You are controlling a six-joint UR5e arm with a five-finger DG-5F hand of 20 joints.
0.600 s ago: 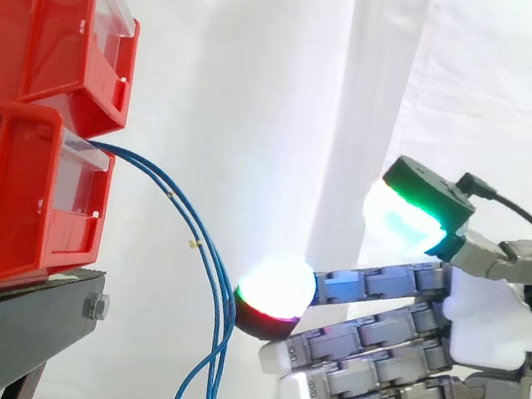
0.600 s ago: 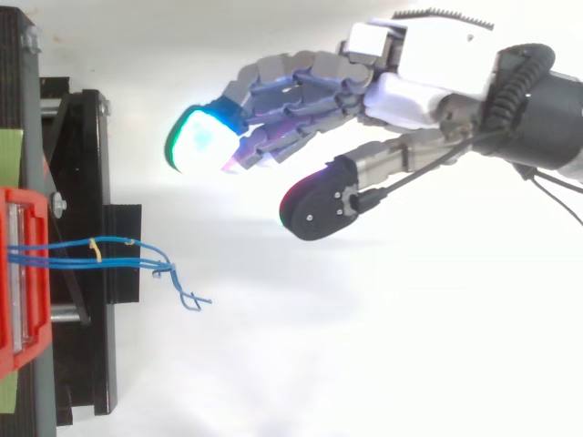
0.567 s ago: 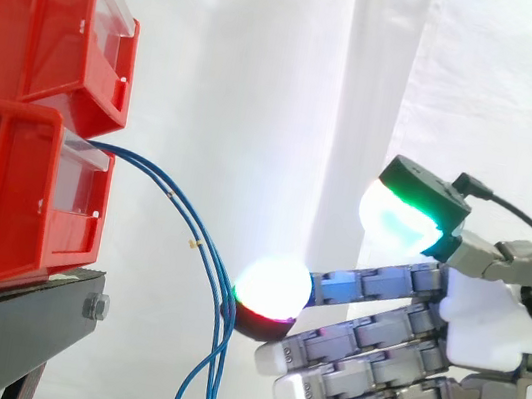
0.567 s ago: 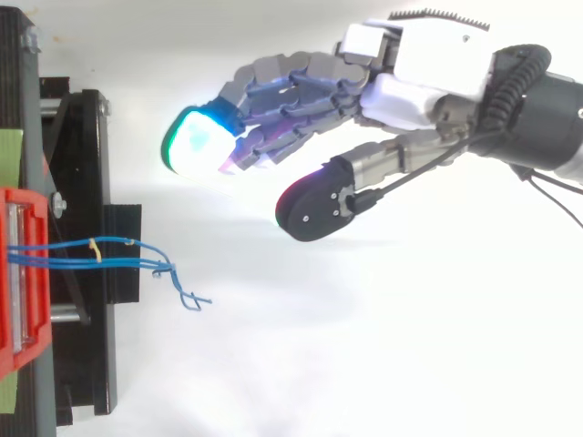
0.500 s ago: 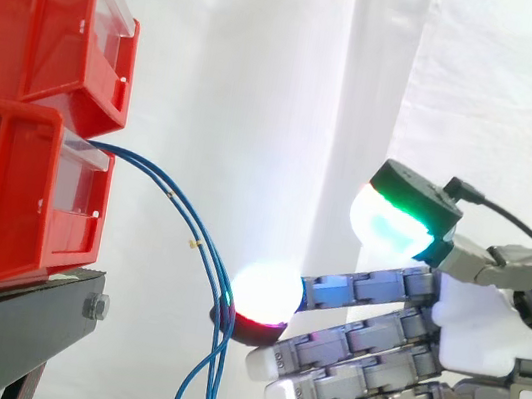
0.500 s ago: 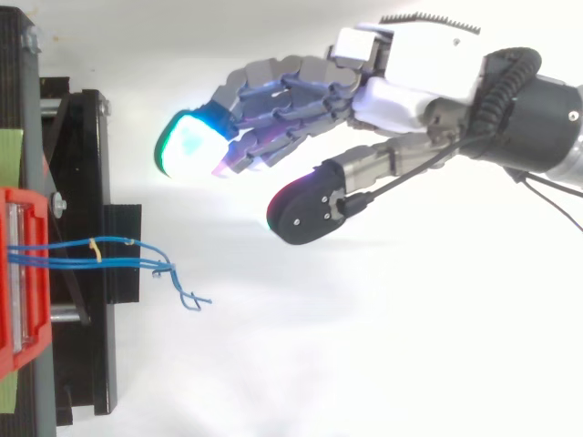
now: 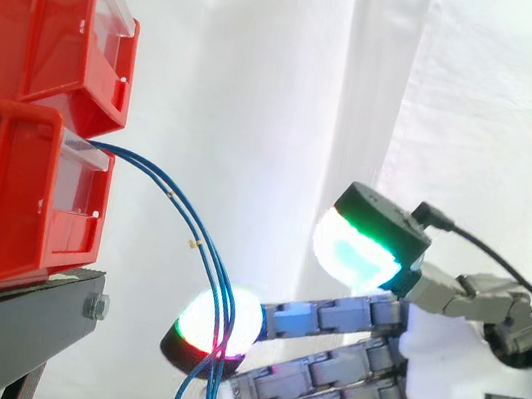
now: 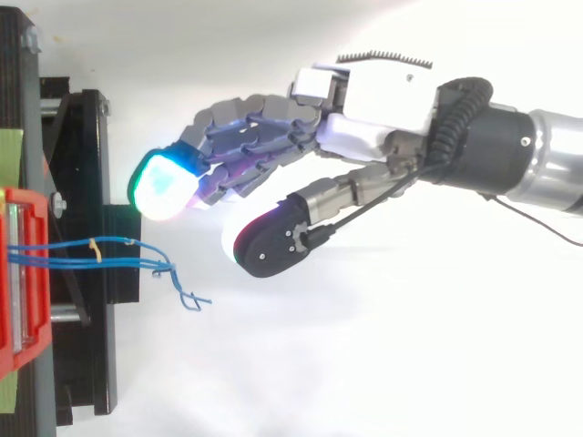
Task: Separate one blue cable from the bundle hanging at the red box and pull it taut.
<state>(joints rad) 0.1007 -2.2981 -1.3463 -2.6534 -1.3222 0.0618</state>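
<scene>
Cables (image 7: 173, 195) leave the lower bin (image 7: 3, 198) and arc down to the right as one slack bundle, hanging past the end of the stand (image 7: 12, 331). From the side, the hand (image 7: 443, 359) has come in leftward and a little lower over the last half second. Its leading white pad (image 7: 245, 320), which was just right of the hanging strands, now overlaps them, with the strands crossing in front of it. Whether it touches them I cannot tell from here. The fingers are stretched out and only loosely bent, spread apart from the cyan pad (image 7: 354, 252) above, and nothing is held.

From above, the hand (image 8: 383, 100) has likewise slid left toward the bin (image 8: 20, 273). The cables (image 8: 114, 240) run right from the bin to a tangle of loose ends, unchanged in shape. A strip of bare white separates them from the black-backed fingertip (image 8: 269, 246) and the cyan pad (image 8: 164, 187). The reach looks nearly closed, but no strand is parted from the bundle and none is taut. Picking out one strand is the step ahead.
</scene>
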